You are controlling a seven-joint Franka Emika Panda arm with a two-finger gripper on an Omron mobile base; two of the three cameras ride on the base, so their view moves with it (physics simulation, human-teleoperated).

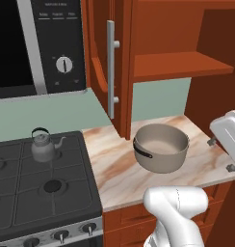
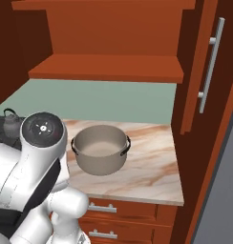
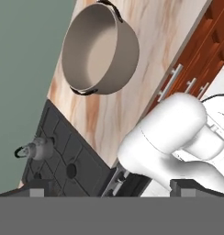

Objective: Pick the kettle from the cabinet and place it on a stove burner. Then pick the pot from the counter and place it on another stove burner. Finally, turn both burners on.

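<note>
Wide grey-beige pot [image 1: 161, 147], dark side handles, on counter [image 1: 119, 169]; end effector [image 3: 109, 188] spread wide.

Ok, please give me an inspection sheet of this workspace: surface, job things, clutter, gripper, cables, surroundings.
Surface: marble counter beside black cooktop.
Job things: kettle upright on a rear burner; pot on the counter, empty; cabinet open, shelf bare; front burner free.
Clutter: nothing seen.
Gripper: fingertips wide apart, open, holding nothing, high above the counter.
Cables: nothing seen.
Surroundings: microwave above the cooktop, green wall, drawers below the counter.
</note>
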